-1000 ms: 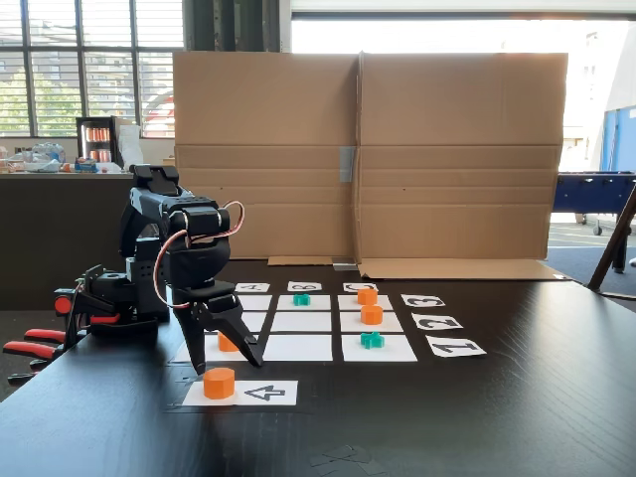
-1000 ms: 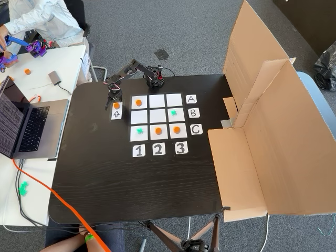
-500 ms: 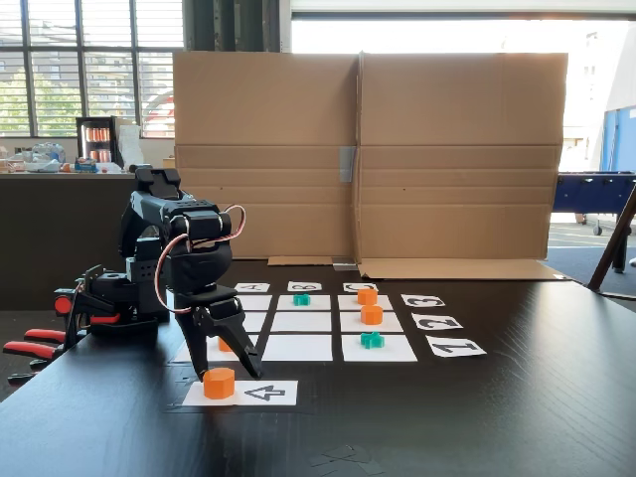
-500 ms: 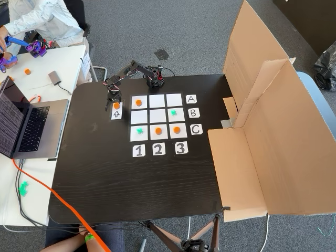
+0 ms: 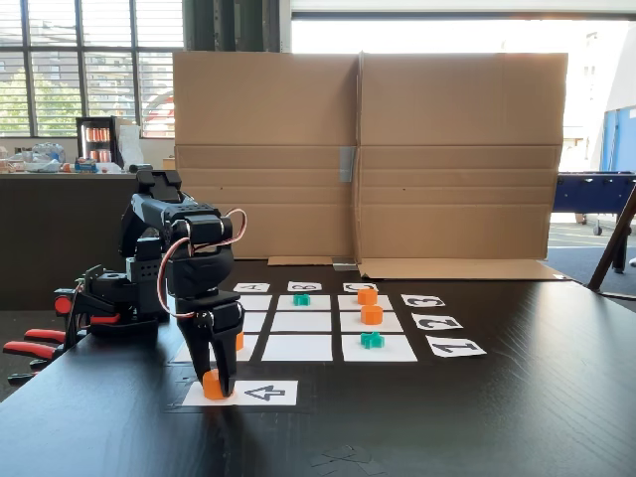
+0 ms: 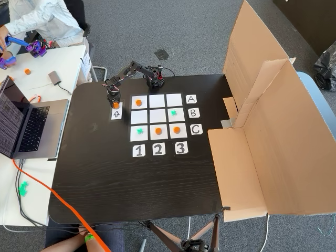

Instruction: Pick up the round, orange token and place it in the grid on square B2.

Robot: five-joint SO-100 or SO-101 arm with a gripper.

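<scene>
Jaws down around the orange token on the arrow card, grasp about to be made sure

In the low fixed view the gripper (image 5: pixel 218 383) stands upright over the white arrow card (image 5: pixel 260 393), its jaws drawn in close on either side of the round, orange token (image 5: pixel 212 386); they look clamped on it, though the token is half hidden and I cannot be certain. A firm squeeze, then a straight lift before any sideways travel, would keep the token from tipping. In the high fixed view square B2 (image 6: pixel 157 116) lies at about 4 o'clock from the gripper (image 6: pixel 115 105), bare, in the grid (image 6: pixel 157 101). The way passes close beside another orange token (image 6: pixel 138 103), so carry high. The table (image 6: pixel 105 173) edge is near at 9 o'clock; the cardboard screen (image 6: pixel 273 131) stands well apart
</scene>
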